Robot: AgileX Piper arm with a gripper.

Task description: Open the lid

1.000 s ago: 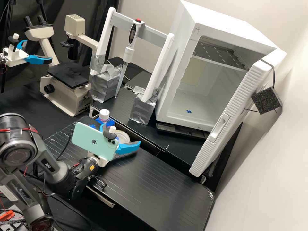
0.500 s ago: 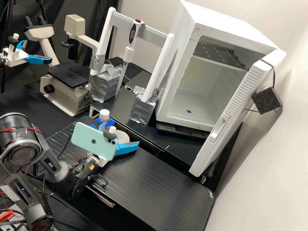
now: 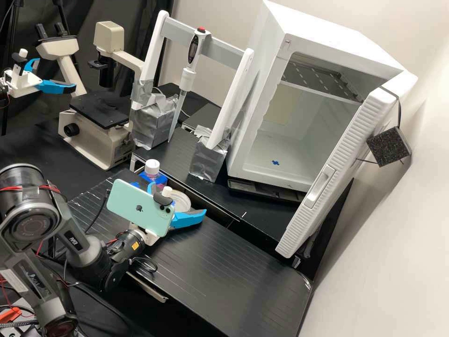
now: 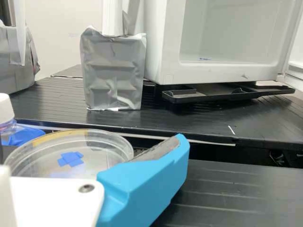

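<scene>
Just left of centre in the high view, the round clear dish [image 3: 183, 200] is framed between the widely parted fingers of the empty pincer [image 3: 178, 199].

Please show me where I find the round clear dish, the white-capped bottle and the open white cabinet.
Round clear dish [image 4: 93, 156]: wrist view, clear top beside the blue mark.
White-capped bottle [image 3: 152, 168]: high view, the cap.
Open white cabinet [image 3: 299, 127]: high view, inside wall.
</scene>
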